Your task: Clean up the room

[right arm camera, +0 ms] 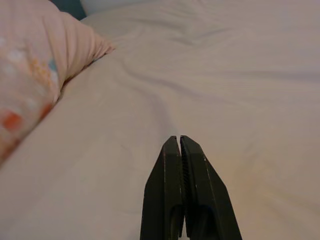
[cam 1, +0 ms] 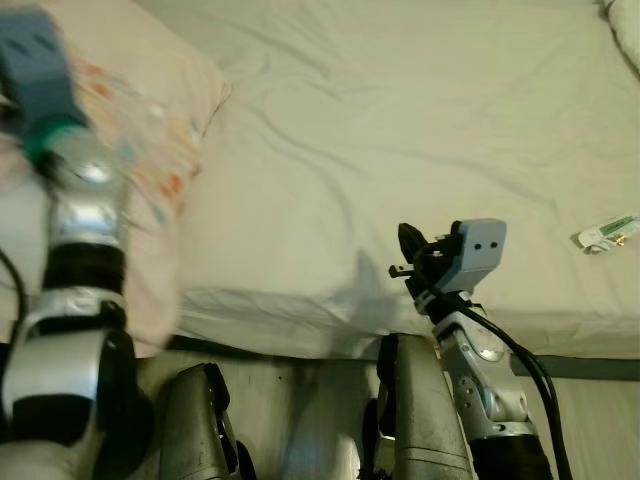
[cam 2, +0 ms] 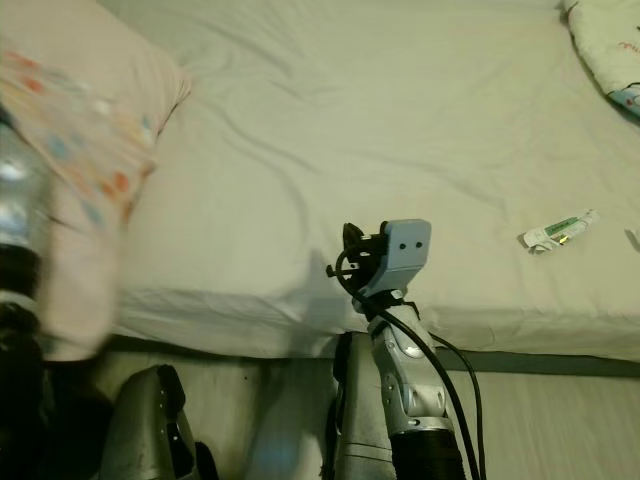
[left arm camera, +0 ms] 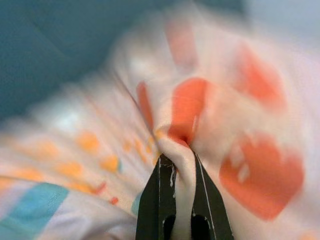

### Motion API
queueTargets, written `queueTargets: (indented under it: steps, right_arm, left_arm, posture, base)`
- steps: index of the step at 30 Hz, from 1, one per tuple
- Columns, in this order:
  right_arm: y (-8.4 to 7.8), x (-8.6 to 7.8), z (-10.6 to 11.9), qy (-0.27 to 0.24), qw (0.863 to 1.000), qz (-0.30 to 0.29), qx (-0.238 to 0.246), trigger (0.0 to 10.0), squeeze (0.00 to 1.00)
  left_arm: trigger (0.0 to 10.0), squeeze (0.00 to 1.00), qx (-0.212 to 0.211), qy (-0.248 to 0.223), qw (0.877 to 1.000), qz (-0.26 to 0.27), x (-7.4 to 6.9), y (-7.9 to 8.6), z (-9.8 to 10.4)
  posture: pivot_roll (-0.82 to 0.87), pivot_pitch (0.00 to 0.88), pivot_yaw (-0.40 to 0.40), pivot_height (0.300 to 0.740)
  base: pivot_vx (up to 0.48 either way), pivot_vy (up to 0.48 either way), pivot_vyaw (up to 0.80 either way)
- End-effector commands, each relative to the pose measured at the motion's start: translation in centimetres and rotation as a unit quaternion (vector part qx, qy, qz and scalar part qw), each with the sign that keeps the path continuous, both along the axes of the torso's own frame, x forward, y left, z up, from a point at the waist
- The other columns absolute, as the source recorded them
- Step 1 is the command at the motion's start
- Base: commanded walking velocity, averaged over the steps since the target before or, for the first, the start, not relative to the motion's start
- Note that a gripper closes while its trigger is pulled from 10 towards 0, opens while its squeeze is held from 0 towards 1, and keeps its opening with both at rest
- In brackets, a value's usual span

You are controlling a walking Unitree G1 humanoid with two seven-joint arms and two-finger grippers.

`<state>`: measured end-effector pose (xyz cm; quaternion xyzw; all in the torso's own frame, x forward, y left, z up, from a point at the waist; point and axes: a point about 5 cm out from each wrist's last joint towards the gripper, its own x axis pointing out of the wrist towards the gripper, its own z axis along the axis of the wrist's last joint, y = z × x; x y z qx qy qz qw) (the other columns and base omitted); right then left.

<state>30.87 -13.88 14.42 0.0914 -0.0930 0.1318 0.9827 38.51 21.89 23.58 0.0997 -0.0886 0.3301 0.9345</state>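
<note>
A pink pillow [cam 1: 150, 120] with orange and teal prints lies at the left end of the bed, hanging over its front edge. My left gripper [left arm camera: 181, 172] is shut on a fold of the pillow's fabric [left arm camera: 210, 120]; its arm [cam 1: 75, 250] rises at the far left, blurred. Over the bed's front edge, my right gripper [right arm camera: 180, 145] is shut with nothing in it, pointing across the sheet; its wrist [cam 1: 455, 260] stands near the middle. A small white and green wrapper [cam 1: 608, 233] lies on the sheet at the right.
The cream bed sheet [cam 1: 400, 130] is wrinkled and mostly bare. Another patterned pillow or quilt corner [cam 2: 605, 45] sits at the far right. Below the bed's edge is pale wooden floor [cam 1: 300, 410], with my legs [cam 1: 200, 420] on it.
</note>
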Motion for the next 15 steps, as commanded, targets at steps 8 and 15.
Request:
queueTargets:
  steps: [8, 15]
  right_arm:
    - [0.1, -0.3, -0.5, 0.010, 1.000, -0.002, 0.007, 10.0, 0.00]
    - [0.0, -0.3, -0.5, 0.009, 1.000, -0.004, 0.009, 10.0, 0.00]
  left_arm:
    - [10.0, 1.00, 0.044, 0.095, 0.993, -0.058, 0.4, -1.2, -2.9]
    - [10.0, 1.00, 0.097, -0.026, 0.990, 0.098, -2.0, 1.6, 1.0]
  posture:
    - [-0.09, 0.198, 0.079, 0.511]
    - [-0.09, 0.197, 0.083, 0.511]
  base:
    - [0.000, 0.000, 0.00]
    - [0.000, 0.000, 0.00]
